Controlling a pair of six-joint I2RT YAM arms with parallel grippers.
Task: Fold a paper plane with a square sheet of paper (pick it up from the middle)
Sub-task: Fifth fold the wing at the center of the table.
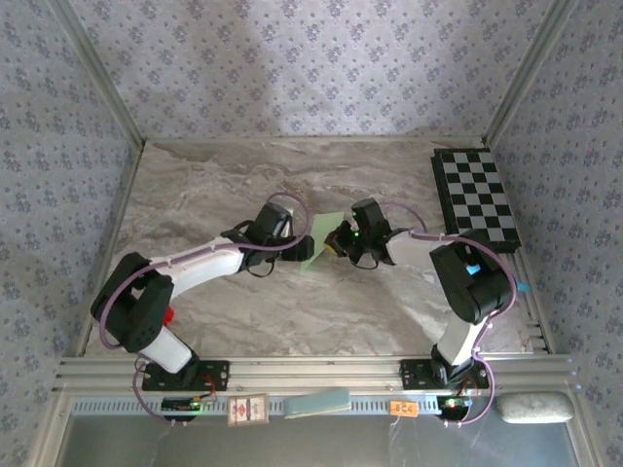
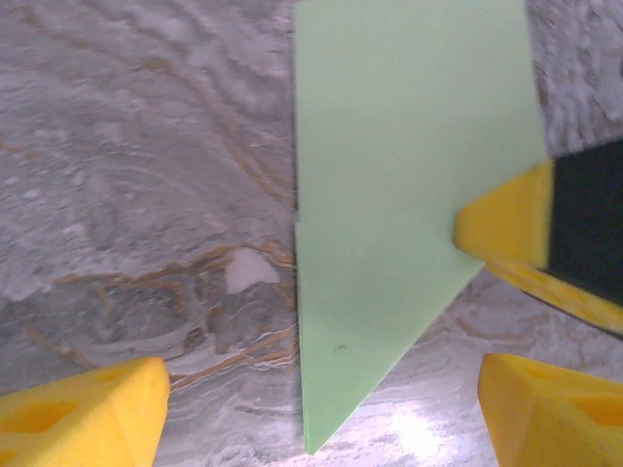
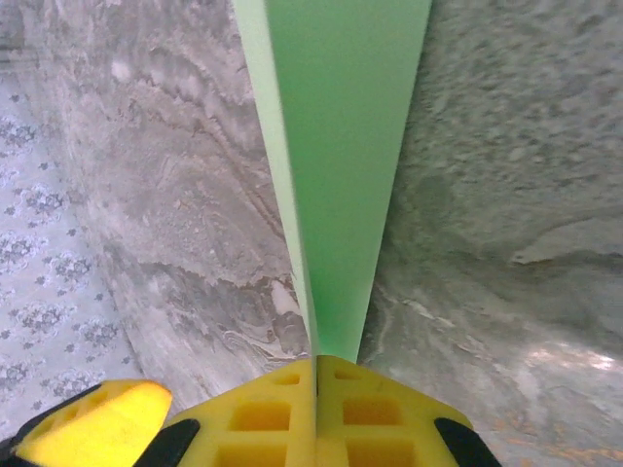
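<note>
Enclosure: walls (image 1: pixel 292 58) papered in a grey-blue floral print on three sides, with aluminium posts at the corners. Table (image 1: pixel 195 185) has a marbled grey-beige top with brown veining. An aluminium rail (image 1: pixel 311 370) runs along the near edge.

Black-and-white checkerboard (image 1: pixel 477 199) lies flat at the far right of the table. A light-blue card (image 1: pixel 316 402) and a pale grey pad (image 1: pixel 533 407) sit below the rail.

Left arm (image 1: pixel 195 263): elbow low at the near left, forearm stretched toward table centre. Right arm (image 1: pixel 472 277): elbow raised at the right, forearm reaching left. The two wrists meet mid-table.

Paper plane (image 1: pixel 324 226) sits at table centre between the grippers; pale green, tapering to a point (image 2: pixel 389 195). Cannot tell whether it clears the surface.

Right gripper (image 3: pixel 316 389): yellow fingers pressed together, pinching the plane along its fold (image 3: pixel 341 146).

Left gripper (image 2: pixel 311 428): fingers spread wide, one on each side of the pointed tip, not touching it.
</note>
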